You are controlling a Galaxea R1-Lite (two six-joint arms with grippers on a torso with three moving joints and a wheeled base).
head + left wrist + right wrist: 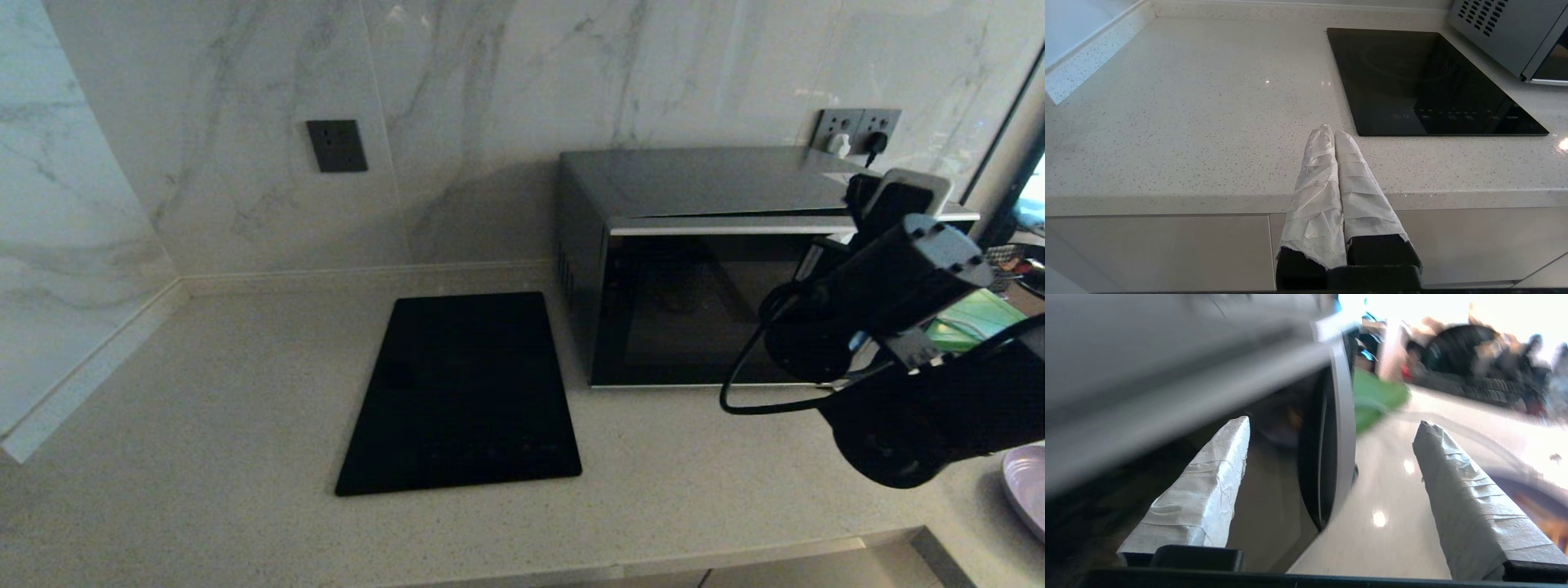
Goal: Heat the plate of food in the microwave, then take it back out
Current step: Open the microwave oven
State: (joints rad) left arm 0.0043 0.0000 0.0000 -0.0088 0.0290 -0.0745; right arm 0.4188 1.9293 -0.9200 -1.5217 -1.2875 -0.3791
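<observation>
R gripper (1331, 449) jaws wide, empty, by blurred microwave (694, 269) door edge; plate of food (1030, 488) cut off.

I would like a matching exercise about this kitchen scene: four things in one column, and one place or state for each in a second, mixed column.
Things:
1. cooktop
2. microwave
3. left hand
4. right hand

Descriptions:
A. fingers wide apart, at the microwave's curved handle band
B. flat and black, left of the microwave
C. fingers pressed together, above the counter's front edge
D. silver-grey, against the marble wall

Pairs: 1-B, 2-D, 3-C, 4-A
</observation>
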